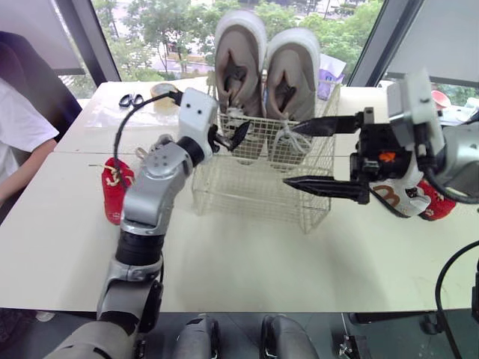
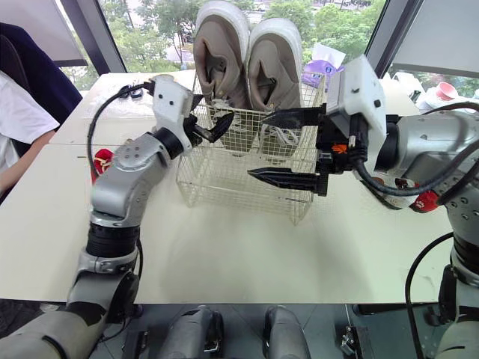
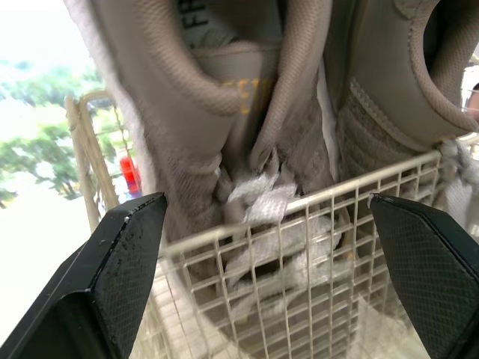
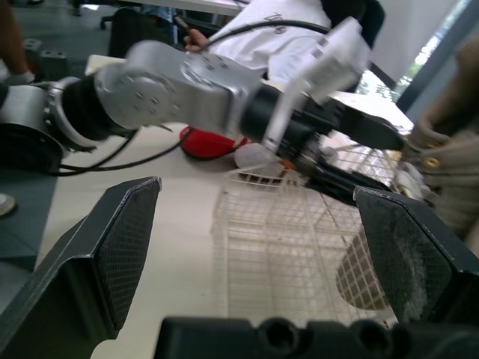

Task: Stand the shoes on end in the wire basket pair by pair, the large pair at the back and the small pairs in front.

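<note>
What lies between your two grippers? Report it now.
The wire basket, with the large grey pair standing on end at its back, lies between the left gripper and the right gripper; the left eye view shows it.

Silver-grey arms, black joints, white wrist boxes, black two-finger grippers.

Left arm (image 1: pixel 153 187) and right arm (image 2: pixel 426 149) of rounded silver-grey shells, split at the joints by black ribbed collars. Blocky white housing (image 1: pixel 196 112) on each wrist, small dark dots on its face; orange tab (image 1: pixel 386 157) on the black block of the right wrist. Thin black cable (image 1: pixel 123 123) looped outside the left arm, thicker black cable (image 1: pixel 439 288) low beside the right. Left gripper (image 1: pixel 230 137) and right gripper (image 1: pixel 288 155) each with two black, tapering, wedge-like fingers (image 3: pixel 120 254), finely cross-hatched on the inner faces; round screw holes (image 4: pixel 299 329) along the right one's black base bar.
</note>
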